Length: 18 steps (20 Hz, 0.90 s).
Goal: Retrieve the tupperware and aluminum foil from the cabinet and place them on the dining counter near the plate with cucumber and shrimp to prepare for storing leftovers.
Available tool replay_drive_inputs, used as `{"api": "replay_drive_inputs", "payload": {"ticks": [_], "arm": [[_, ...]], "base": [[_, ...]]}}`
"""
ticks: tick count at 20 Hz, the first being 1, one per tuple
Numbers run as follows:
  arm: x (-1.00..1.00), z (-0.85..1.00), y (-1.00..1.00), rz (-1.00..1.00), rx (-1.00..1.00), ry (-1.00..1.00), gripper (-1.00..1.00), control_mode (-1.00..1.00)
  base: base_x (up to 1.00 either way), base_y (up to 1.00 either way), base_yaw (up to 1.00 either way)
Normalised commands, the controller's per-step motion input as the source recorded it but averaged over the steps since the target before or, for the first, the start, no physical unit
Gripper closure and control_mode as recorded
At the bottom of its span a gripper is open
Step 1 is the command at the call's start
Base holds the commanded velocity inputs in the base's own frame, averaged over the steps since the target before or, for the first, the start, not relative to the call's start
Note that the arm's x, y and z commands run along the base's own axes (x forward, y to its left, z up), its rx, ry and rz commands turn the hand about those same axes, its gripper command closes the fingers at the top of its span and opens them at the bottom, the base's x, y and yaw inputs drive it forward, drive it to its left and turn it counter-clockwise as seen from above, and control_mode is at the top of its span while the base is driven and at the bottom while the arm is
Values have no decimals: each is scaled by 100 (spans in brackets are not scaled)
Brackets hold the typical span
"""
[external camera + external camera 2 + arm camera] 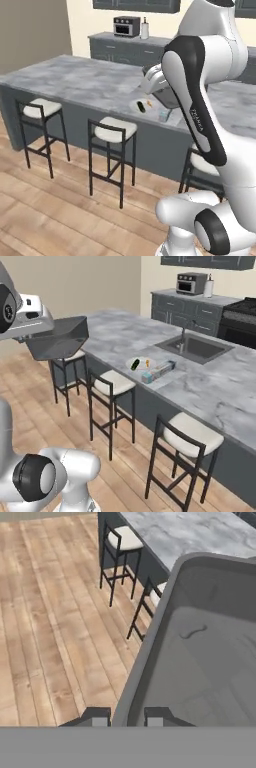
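Note:
My gripper (126,717) is shut on the rim of the tupperware (200,652), a dark grey tub whose open inside faces the hand view. In the right base view the tupperware (59,338) hangs from the gripper (35,336) above a stool, just off the near edge of the dining counter (210,391). My arm partly hides the tupperware (167,95) in the left base view. On the dining counter (75,80) lies a white plate (141,359) with the dark green cucumber (134,364). The aluminum foil (159,371) carton lies beside it. The plate (135,104) and foil (165,115) sit near the counter's front edge.
Black stools with white cushions (112,383) (192,436) (40,107) line the counter's near side above the wooden floor. A sink (192,348) is set into the counter beyond the plate. At the back stand lower cabinets with a toaster oven (191,283) under dark wall cabinets (135,5).

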Motion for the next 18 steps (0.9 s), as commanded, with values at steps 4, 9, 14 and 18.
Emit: {"api": "replay_drive_inputs", "payload": {"ticks": [4, 9, 14, 18], "arm": [[0, 0, 0, 0, 0, 0, 100, 100], [0, 0, 0, 0, 0, 0, 100, 100], [0, 0, 0, 0, 0, 0, 100, 100], [0, 0, 0, 0, 0, 0, 100, 100]], "base": [[100, 60, -38], [100, 59, -39], [100, 55, -40], [100, 42, -41]]}}
